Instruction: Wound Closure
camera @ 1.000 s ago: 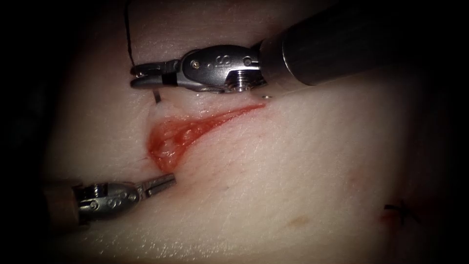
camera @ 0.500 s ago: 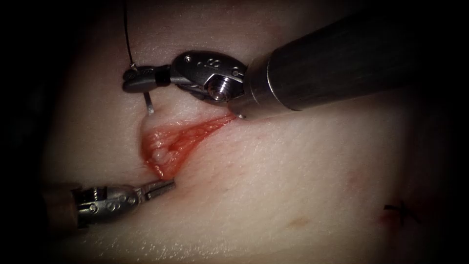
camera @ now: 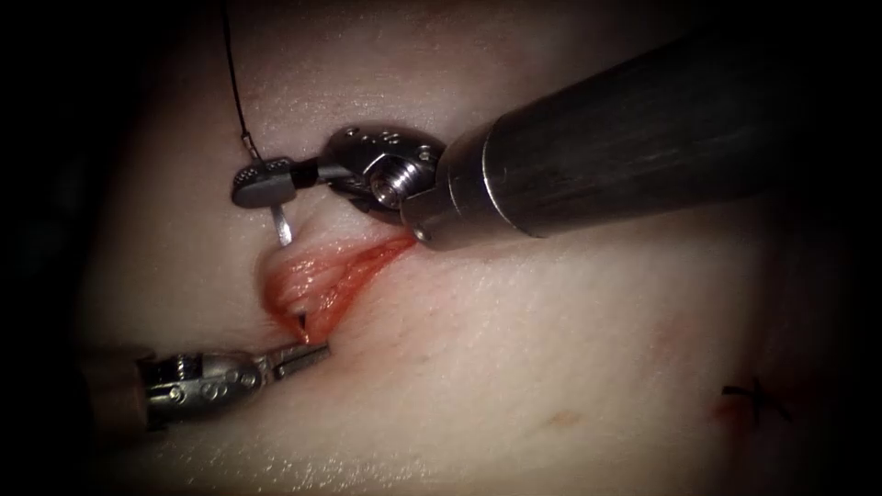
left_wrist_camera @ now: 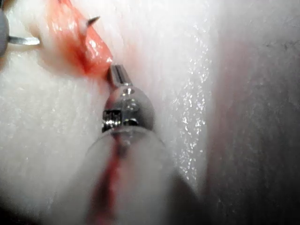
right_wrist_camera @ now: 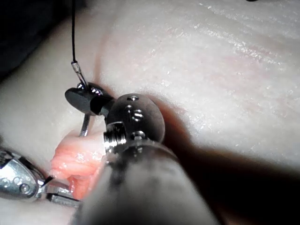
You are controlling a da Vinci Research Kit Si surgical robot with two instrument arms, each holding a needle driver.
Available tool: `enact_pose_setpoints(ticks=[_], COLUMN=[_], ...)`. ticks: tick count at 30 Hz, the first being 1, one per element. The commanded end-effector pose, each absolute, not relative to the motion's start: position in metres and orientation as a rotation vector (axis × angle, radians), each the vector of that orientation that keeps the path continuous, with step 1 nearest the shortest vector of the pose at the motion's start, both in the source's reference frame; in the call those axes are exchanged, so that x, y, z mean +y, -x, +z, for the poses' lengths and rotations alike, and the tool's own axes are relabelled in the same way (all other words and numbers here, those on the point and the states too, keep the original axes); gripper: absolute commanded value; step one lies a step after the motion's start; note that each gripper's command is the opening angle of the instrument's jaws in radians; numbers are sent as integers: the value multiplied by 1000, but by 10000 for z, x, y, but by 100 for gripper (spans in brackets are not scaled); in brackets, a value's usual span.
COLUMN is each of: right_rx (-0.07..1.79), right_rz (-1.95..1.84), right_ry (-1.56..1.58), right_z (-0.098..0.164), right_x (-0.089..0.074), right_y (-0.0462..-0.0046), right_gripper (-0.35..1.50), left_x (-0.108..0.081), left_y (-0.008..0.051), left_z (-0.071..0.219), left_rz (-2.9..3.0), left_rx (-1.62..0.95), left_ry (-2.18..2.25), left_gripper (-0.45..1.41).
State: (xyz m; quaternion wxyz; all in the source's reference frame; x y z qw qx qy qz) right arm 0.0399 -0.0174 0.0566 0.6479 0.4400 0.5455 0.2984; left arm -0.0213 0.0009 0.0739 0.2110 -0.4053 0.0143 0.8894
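The right tool (camera: pixel 262 181) clamps the needle (camera: pixel 281 225) near its tail, the tip surfacing in the cut (camera: pixel 317 285) just beside the left tool (camera: pixel 303 354), whose jaws are nearly together and hold nothing

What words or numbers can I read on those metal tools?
None can be read.
Right tool, holding the needle near its thread end: wrist marks too small to read.
Left tool, at the cut: marks too small too.
The needle passes through the tissue, tip out in the cut.
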Motion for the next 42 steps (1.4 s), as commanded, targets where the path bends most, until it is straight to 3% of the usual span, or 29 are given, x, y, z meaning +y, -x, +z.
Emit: enact_pose_setpoints(ticks=[1,17,19,20,23,30,42], right_rx=[1228,1214,1245,1271,1321,1356,1420], right_rz=[692,711,723,705,655,551,450], right_ry=[-1026,-1043,-997,-961,-871,-663,-464], right_z=[568,568,571,573,578,582,551], right_x=[-186,-209,-205,-201,-194,-186,-175], right_y=[-402,-388,-389,-390,-391,-396,-387], right_gripper=[-35,-35,36,80,115,132,138], left_x=[2,2,2,2,1,0,0], left_y=[220,221,222,222,222,220,221], left_z=[745,745,745,745,744,744,744], left_rz=[2471,2470,2470,2470,2470,2472,2472], left_rx=[34,35,35,35,35,33,35], left_ry=[1127,1126,1126,1125,1125,1128,1127], left_gripper=[-45,-45,-45,-45,-45,-45,-45])
